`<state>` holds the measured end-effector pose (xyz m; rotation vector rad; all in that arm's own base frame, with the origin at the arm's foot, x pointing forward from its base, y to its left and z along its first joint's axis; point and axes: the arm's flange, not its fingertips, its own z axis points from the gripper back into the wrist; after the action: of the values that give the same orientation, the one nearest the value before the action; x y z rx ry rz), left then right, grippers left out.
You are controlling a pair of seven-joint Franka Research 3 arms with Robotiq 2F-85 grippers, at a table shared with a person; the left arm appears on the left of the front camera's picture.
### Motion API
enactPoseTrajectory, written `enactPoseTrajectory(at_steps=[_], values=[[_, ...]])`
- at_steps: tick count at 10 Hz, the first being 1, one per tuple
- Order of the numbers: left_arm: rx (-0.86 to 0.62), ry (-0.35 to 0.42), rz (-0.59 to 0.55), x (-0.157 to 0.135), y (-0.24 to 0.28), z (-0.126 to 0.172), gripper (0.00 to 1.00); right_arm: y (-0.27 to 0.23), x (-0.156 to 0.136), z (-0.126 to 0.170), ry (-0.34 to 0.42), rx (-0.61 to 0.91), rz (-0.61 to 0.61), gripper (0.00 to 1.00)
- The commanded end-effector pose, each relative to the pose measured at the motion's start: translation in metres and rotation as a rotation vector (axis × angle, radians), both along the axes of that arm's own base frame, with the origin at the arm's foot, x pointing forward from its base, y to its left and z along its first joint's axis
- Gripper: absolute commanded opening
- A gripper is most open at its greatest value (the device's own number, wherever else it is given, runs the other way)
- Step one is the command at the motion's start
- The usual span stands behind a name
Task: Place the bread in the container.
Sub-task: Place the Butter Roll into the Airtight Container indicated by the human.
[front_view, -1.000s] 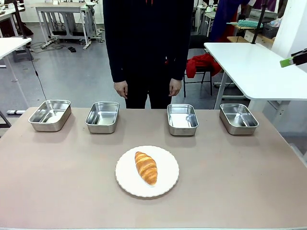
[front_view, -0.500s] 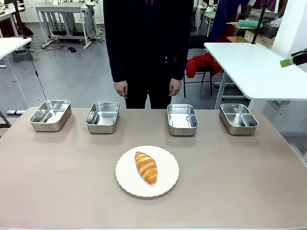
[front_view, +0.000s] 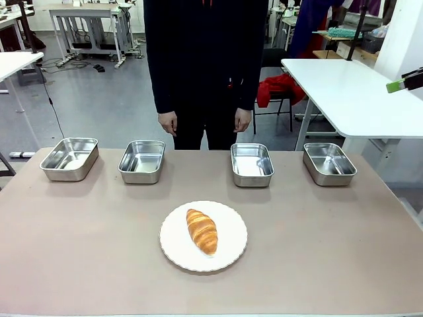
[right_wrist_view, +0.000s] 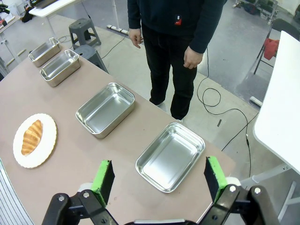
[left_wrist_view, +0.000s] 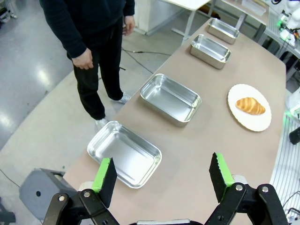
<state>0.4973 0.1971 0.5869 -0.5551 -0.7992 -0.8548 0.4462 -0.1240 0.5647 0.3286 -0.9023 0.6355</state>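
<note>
The bread (front_view: 201,231), a golden-brown croissant, lies on a round white plate (front_view: 173,247) at the table's near middle. Several identical steel containers stand in a row along the far edge, among them one at the far left (front_view: 69,158) and one at the far right (front_view: 328,163); all look empty. My left gripper (left_wrist_view: 162,176) hangs open high above the left-end container (left_wrist_view: 124,152), with the bread (left_wrist_view: 250,105) far off. My right gripper (right_wrist_view: 159,179) is open above the right-end container (right_wrist_view: 170,156); the bread (right_wrist_view: 31,136) lies far to its left. Neither gripper holds anything.
A person stands at the far side of the table, behind its middle, hands (front_view: 168,123) hanging at the sides. A green-padded finger (front_view: 396,85) juts in at the front view's upper right edge. A white table (front_view: 350,92) stands behind on the right.
</note>
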Motion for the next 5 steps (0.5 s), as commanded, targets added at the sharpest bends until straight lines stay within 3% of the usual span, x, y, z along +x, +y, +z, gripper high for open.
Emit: enactPoseTrajectory(at_steps=[1, 5], values=[[-0.003, -0.006, 0.000, -0.0009, -0.0007, 0.0025, 1.00, 0.0007, -0.0001, 0.0022, -0.014, 0.011, 0.003, 1.00], [-0.003, -0.006, 0.000, -0.0009, -0.0007, 0.0025, 1.00, 0.0007, -0.0001, 0.0022, -0.014, 0.011, 0.003, 1.00]])
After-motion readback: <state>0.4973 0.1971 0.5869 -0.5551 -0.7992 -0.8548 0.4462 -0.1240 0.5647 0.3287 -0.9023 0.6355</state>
